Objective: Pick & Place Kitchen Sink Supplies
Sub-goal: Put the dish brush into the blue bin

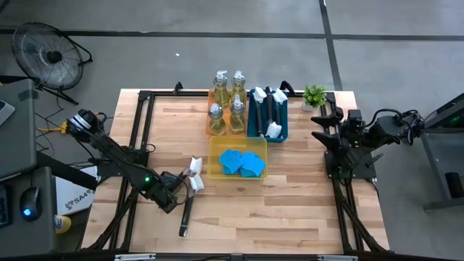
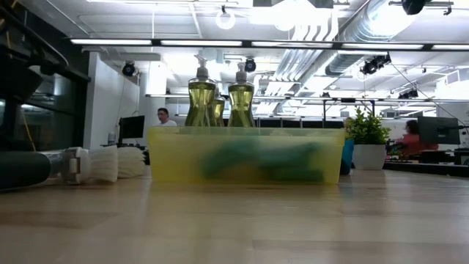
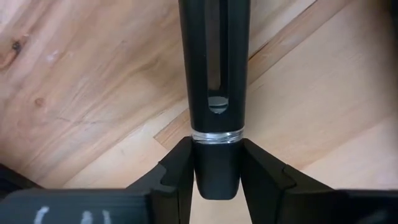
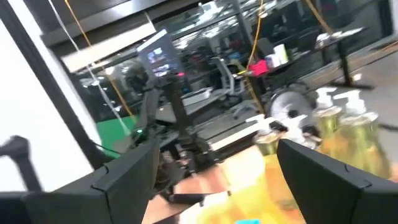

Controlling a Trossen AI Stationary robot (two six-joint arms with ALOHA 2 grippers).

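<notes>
A dish brush lies flat on the wood table at the near left. Its white head (image 1: 196, 181) points toward the far edge and its black handle (image 1: 185, 217) toward the near edge. My left gripper (image 1: 180, 194) points straight down and is shut on the handle at its tail end. At the table's right side my right gripper (image 1: 321, 129) is held high and level. It is open, with nothing between its fingers (image 4: 217, 180). Soap bottles (image 1: 226, 109) stand in an orange tray. More brushes (image 1: 267, 112) lie in a teal tray, and blue sponges (image 1: 241, 162) in a yellow tray. My left gripper pinches the brush handle's short rounded black section just past its silver ring (image 3: 217, 163) between the two fingers (image 3: 177, 168). The fingers come from above and lie across the handle. The slotted handle (image 3: 214, 56) runs on away from them, and the brush lies on the table.
The three trays sit side by side at the table's middle and far part. The yellow one (image 2: 245, 155) is closest to the brush (image 2: 88, 165). A small potted plant (image 1: 314, 94) stands at the far right corner. Bare wood stretches along the near edge. People sit in the room beyond.
</notes>
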